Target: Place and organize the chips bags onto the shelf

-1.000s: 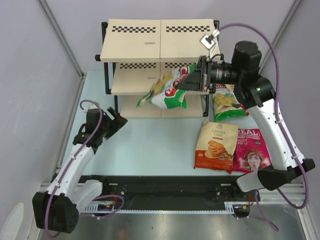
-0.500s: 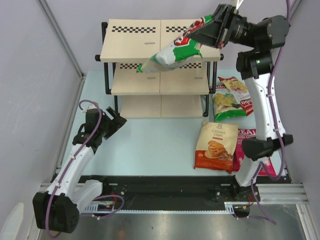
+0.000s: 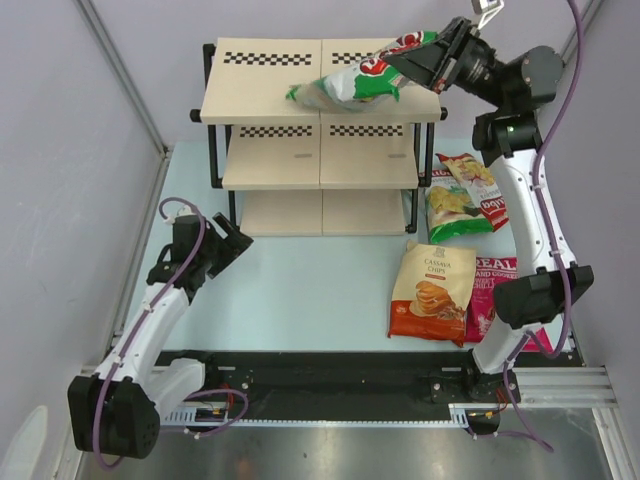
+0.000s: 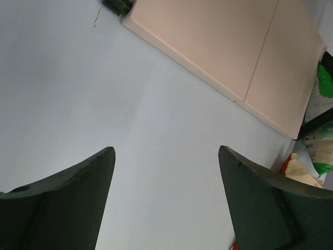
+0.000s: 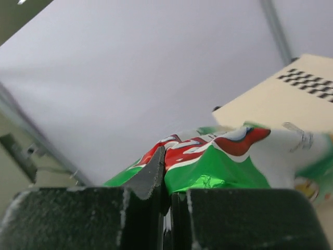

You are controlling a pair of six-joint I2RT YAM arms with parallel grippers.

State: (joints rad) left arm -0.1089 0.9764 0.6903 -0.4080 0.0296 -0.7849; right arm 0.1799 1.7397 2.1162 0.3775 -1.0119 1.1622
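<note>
The green-and-white chips bag [image 3: 345,88] hung from the right tool [image 3: 412,62] over the top board of the shelf [image 3: 260,95], its free end reaching toward the middle of the board; whether it touched the wood could not be told. The right tool was clenched on the bag's crimped end, and in the right wrist view its fingers [image 5: 83,216] pressed flat together on the green and red foil. Four more bags sat on the worktop [image 3: 310,290] to the right of the shelf. A second green-and-white bag [image 3: 450,212] lay just beside the shelf's right legs, with a red-and-white bag [image 3: 487,195] against its right side. An orange cassava bag [image 3: 432,292] lay nearer the arms, and a magenta bag [image 3: 492,305] touched its right edge, partly hidden by the right arm. The left tool [image 3: 235,240] hovered low over the worktop at the shelf's left front, released, nothing between its widely spread fingers [image 4: 62,203].
</note>
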